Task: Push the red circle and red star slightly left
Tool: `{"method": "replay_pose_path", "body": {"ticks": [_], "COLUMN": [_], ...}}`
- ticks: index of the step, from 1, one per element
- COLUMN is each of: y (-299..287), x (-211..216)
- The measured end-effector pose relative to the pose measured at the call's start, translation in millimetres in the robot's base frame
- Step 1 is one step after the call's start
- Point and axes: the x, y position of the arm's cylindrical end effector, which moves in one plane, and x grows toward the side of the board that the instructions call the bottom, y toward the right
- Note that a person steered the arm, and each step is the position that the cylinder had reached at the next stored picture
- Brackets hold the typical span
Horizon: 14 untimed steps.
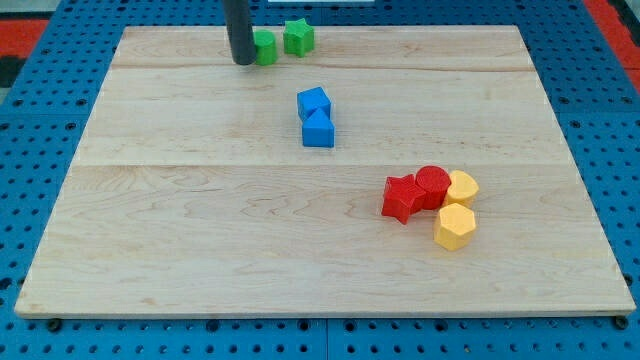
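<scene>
The red star lies on the wooden board at the view's lower right. The red circle touches its right side. My tip is at the view's top, left of centre, far from both red blocks. It stands right beside the left side of a green circle; the rod hides part of that block.
A green star lies right of the green circle. Two blue blocks touch near the board's centre. A yellow block touches the red circle's right side, and a yellow hexagon lies just below.
</scene>
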Motion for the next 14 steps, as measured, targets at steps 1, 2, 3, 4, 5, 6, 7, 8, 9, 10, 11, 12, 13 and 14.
{"method": "replay_pose_path", "body": {"ticks": [1, 2, 3, 4, 5, 6, 7, 8, 9, 10, 11, 12, 13, 14], "y": [20, 24, 84, 173, 225, 225, 225, 231, 235, 235, 236, 237, 237, 236], "x": [-9, -11, 62, 107, 135, 135, 135, 136, 150, 177, 182, 210, 228, 228]}}
